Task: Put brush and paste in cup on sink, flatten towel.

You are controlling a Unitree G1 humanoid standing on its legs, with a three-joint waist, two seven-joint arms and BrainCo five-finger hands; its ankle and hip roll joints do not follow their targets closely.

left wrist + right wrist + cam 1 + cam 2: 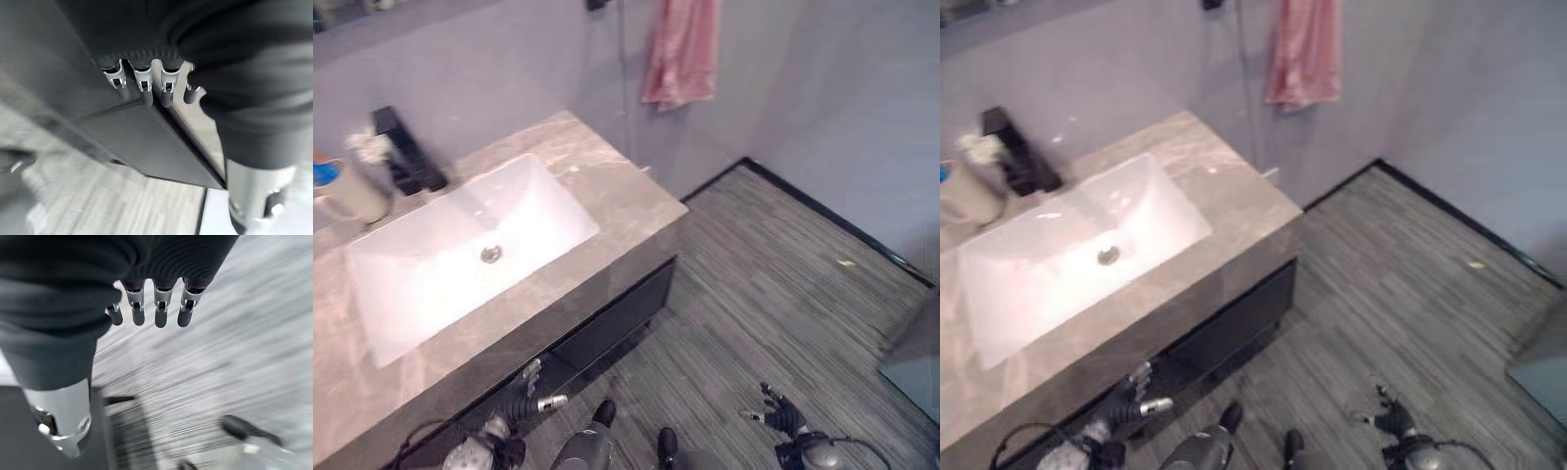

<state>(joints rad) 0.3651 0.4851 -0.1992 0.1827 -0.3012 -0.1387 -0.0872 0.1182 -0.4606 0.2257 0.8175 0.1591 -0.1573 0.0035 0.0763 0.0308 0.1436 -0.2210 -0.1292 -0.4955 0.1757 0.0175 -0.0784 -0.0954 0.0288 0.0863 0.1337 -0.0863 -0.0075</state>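
Both hands hung low and empty, fingers relaxed — left hand [514, 406] by the vanity [607, 323], right hand [781, 413] over the floor [773, 284] — towel [680, 49] on the wall.

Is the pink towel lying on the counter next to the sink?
No, the pink towel hangs on the wall above the floor, past the counter end.

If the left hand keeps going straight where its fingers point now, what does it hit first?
Most likely the dark cabinet front under the stone counter: the left hand points at it with straight fingers and holds nothing. Depth is unclear.
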